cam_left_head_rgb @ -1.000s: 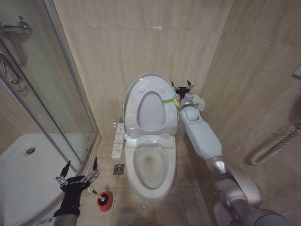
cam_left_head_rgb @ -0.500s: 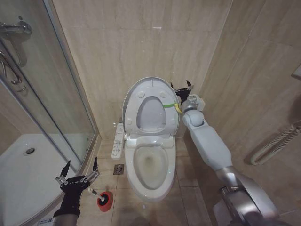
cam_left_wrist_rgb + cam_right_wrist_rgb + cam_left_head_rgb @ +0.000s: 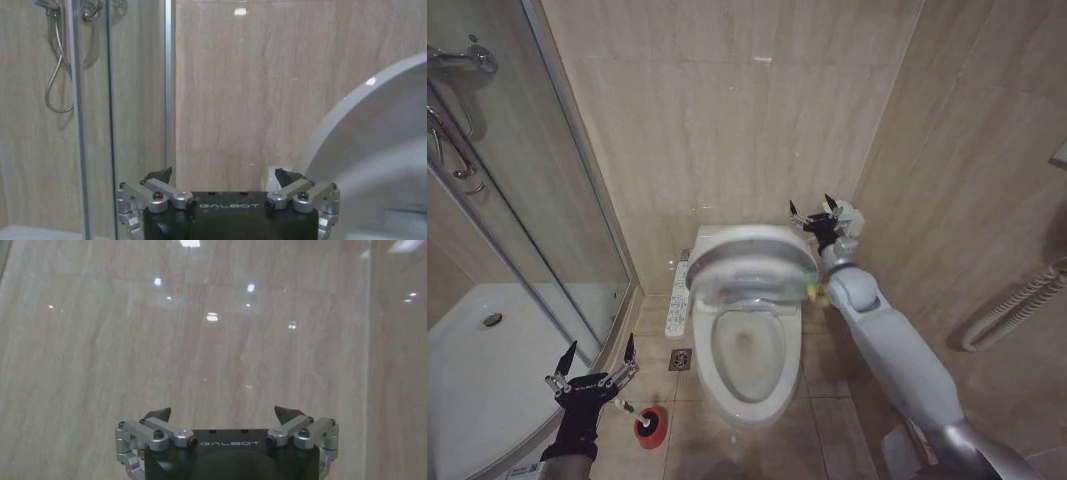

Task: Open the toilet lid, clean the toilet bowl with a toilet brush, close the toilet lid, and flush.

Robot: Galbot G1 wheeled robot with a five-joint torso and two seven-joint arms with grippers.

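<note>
The toilet lid was found partway down, tilted forward over the back half of the toilet bowl, its outline blurred and neither upright nor seated. It appeared as a wide, white, glossy oval of rigid plastic; a yellow-green band showed at its edge on the robot's right. Judgement: the lid is light and stiff but slick, turns on a rear hinge, and would drop hard if left free. The best hold is at the free front rim or by the band, not on the smooth top face.

The right gripper stood just behind and beside the lid's right rear edge, near the wall, its fingers spread and holding nothing; contact with the lid could not be confirmed. In the right wrist view the same claw was spread before bare wall tile.

The left gripper hung low on the robot's left, fingers spread and empty, above the toilet brush standing in its red cup on the floor beside the bowl. The brush looked light, with a thin handle, best gripped along that handle.
</note>
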